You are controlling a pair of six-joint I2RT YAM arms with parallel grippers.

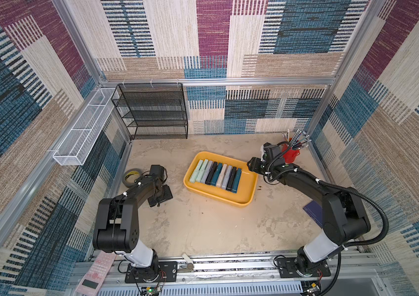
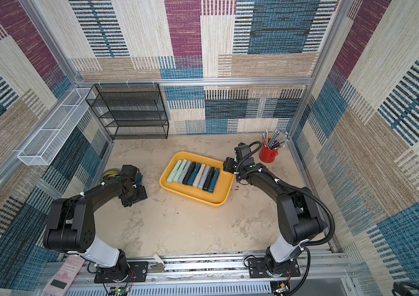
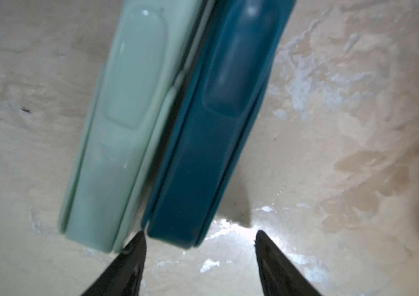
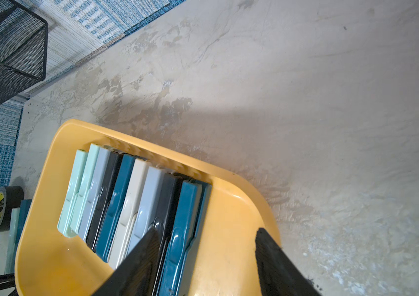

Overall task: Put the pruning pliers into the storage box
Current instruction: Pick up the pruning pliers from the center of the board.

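Several pruning pliers (image 1: pixel 216 175) lie side by side in the yellow storage box (image 1: pixel 244 202) at mid-table, seen in both top views (image 2: pixel 194 175). Two more lie on the bare table by the left arm: a pale green one (image 3: pixel 116 141) and a teal one (image 3: pixel 203 153), touching along their length. My left gripper (image 3: pixel 199 234) is open just short of their near ends, one fingertip at the seam between them, holding nothing. My right gripper (image 4: pixel 208 230) hangs open and empty over the box's right end, above the last teal pliers (image 4: pixel 182 230).
A black tape roll (image 1: pixel 130 176) sits left of the left arm. A red cup of pens (image 1: pixel 290 153) stands at the back right. A black mesh rack (image 1: pixel 152 112) and a white wire basket (image 1: pixel 82 128) line the back left. A dark blue pad (image 1: pixel 313 212) lies near the right arm.
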